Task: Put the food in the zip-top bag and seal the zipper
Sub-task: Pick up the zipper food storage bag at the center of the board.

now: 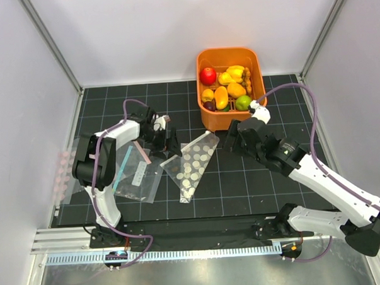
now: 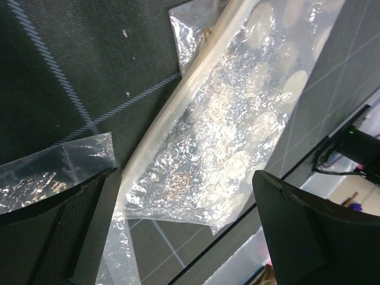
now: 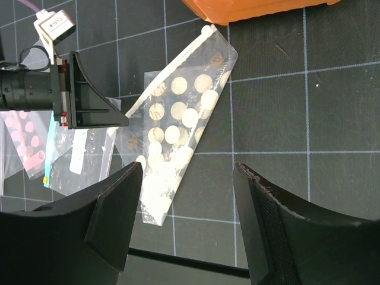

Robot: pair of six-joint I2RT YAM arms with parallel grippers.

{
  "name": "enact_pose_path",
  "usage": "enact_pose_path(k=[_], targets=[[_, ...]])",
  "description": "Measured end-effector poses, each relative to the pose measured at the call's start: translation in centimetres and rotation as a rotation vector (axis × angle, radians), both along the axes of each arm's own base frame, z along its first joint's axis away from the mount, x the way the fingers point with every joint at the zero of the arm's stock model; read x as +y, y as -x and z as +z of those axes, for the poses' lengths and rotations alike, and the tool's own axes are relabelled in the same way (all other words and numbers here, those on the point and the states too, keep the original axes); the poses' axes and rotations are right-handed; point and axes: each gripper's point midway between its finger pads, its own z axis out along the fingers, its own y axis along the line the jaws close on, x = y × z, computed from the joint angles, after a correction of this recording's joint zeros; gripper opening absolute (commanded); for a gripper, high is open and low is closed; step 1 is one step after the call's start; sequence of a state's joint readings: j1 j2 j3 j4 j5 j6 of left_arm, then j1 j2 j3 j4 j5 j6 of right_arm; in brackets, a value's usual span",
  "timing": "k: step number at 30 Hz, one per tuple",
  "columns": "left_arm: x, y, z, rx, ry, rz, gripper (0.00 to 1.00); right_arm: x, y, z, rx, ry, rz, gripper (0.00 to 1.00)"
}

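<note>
Bag [image 1: 192, 164] lying flat on table [image 1: 267, 183], just before basket [image 1: 229, 52] holding food [image 1: 228, 87]. Left end effector [image 1: 169, 142] gaping wide at bag's edge; right end effector [image 1: 233, 137] hovering part-open, empty. Film looking floppy and slick, so I'm favouring pinching the stiffer zipper [image 2: 178, 101].

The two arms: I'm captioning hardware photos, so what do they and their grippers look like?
Both arms have white links and black joint housings: left arm, right arm. A mauve cable loops along each. The left gripper and right gripper are black, with broad wedge-shaped fingers.
</note>
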State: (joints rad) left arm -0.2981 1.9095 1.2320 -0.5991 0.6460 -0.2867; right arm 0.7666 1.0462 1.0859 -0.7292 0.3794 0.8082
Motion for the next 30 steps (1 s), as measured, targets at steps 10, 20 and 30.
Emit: enact_pose_path(k=[10, 20, 30], targets=[[1.7, 0.1, -0.6, -0.098, -0.171, 0.01, 1.0, 0.7, -0.6, -1.1, 0.022, 0.023, 0.004, 0.7], [-0.1, 1.3, -1.7, -0.216, -0.351, -0.09, 0.77, 0.9, -1.0, -0.8, 0.011, 0.029, 0.011, 0.7], [-0.7, 1.5, -2.9, -0.25, -0.463, -0.104, 0.0, 0.9, -1.3, -0.5, -0.007, 0.04, 0.022, 0.7]])
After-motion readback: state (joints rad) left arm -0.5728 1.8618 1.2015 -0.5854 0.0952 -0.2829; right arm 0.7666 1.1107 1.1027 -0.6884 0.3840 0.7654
